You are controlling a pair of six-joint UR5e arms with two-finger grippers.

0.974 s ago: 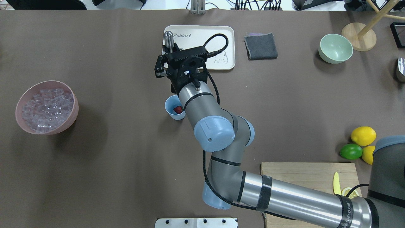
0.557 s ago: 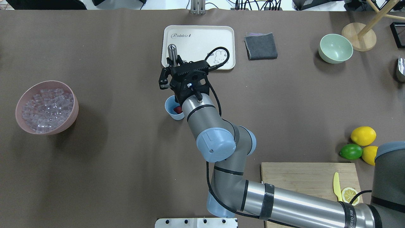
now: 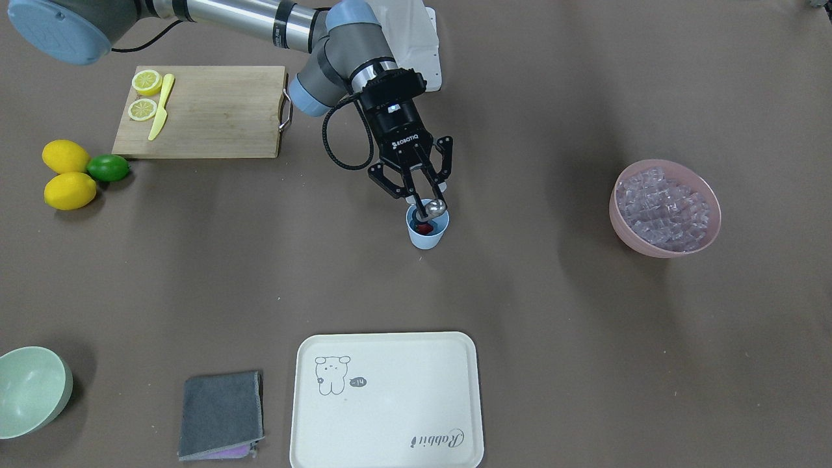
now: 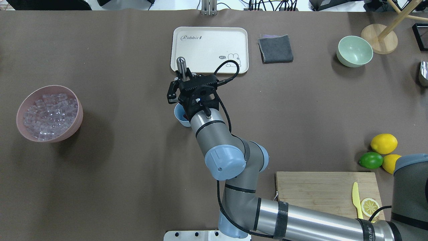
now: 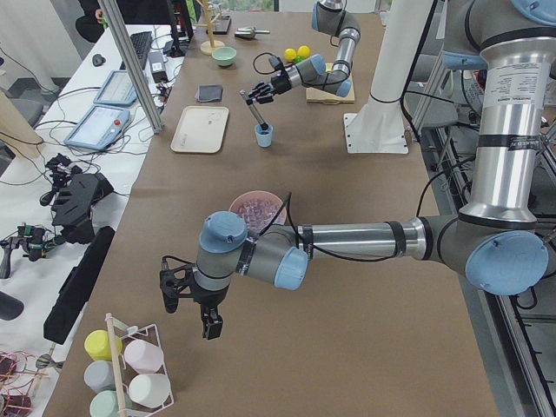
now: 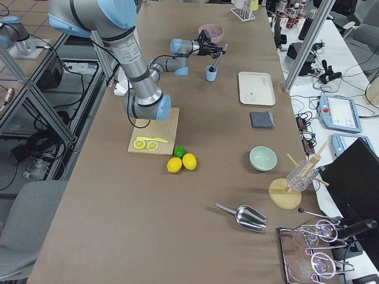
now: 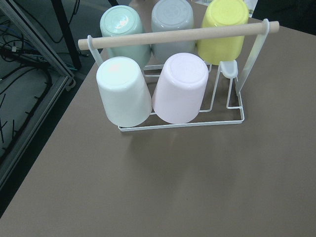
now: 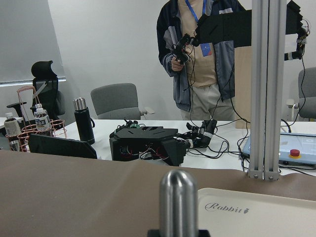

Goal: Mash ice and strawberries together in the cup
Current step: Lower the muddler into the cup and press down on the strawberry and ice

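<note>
The bench (image 3: 585, 364) carries everything; the pink bowl (image 3: 658, 251), well apart from the cup, is heaped with ice (image 3: 663, 205), and none shows in the cup; the left claw (image 5: 193, 308) hangs far off beside a rack of cups, and it is wide open; the right claw (image 3: 426, 195) is clamped on a steel muddler (image 3: 434, 208) tilted over the light blue cup (image 3: 427, 239); a strawberry (image 3: 424, 228) lies inside. Mashing looks barely begun; the ice is not yet added.
</note>
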